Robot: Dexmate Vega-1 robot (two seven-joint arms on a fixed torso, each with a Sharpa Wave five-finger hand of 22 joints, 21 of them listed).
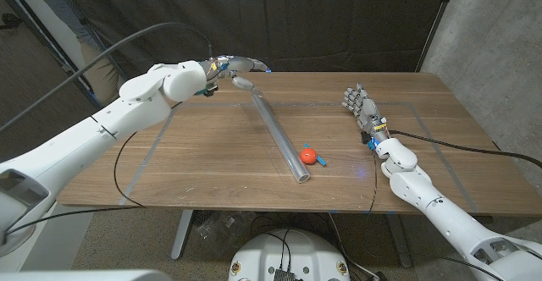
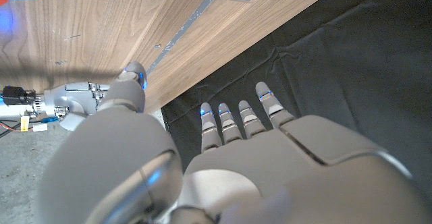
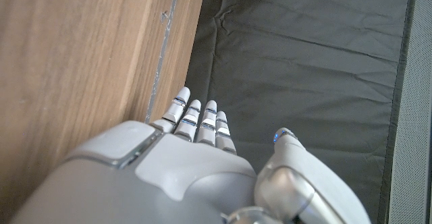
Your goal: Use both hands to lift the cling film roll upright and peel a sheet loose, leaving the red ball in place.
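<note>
- The cling film roll (image 1: 279,134) lies flat on the wooden table (image 1: 212,162), running diagonally from the far middle toward the near edge.
- The red ball (image 1: 308,156) sits just beside the roll's near end, on its right.
- The left hand (image 1: 232,69) hovers at the roll's far end, fingers extended and apart, holding nothing.
- The right hand (image 1: 362,107) stands well apart on the right, fingers straight, empty.
</note>
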